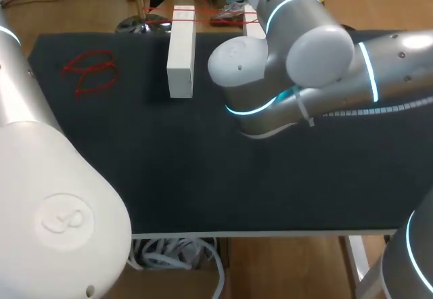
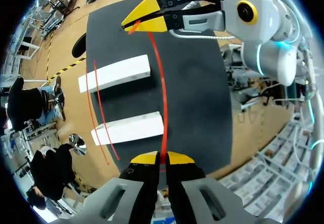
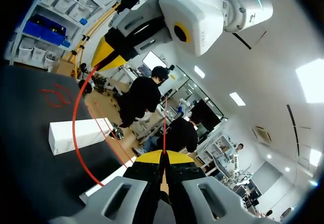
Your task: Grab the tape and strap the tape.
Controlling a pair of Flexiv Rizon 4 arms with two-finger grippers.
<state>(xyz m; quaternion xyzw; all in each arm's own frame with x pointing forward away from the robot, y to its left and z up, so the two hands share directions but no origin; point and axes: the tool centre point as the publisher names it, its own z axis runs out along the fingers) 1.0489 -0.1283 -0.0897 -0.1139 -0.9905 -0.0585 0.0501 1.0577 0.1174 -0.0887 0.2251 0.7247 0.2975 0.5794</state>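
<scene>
Left gripper (image 2: 162,158) was found clenched on the red tape (image 2: 163,100), its two yellow tips pressed together with the strand pinched between them. Our right gripper (image 3: 163,157) was likewise clamped on the same tape, a strand rising straight out from between its tips. From the left wrist view we noted the tape running in one nearly straight line from our left gripper, above the black table (image 1: 203,177), to our right gripper ahead of it. That line passed just beside the ends of the nearer white block (image 2: 129,127) and the farther white block (image 2: 115,73), which lay parallel on the table, apart from each other. We recorded thinner red strands (image 2: 94,89) curving across the opposite ends of both blocks. A loose red tangle (image 1: 90,71) lay flat on the table toward our left side, well apart from the blocks. In the head view our right arm (image 1: 304,62) reached over the middle of the table, and its joints hid its own gripper.
</scene>
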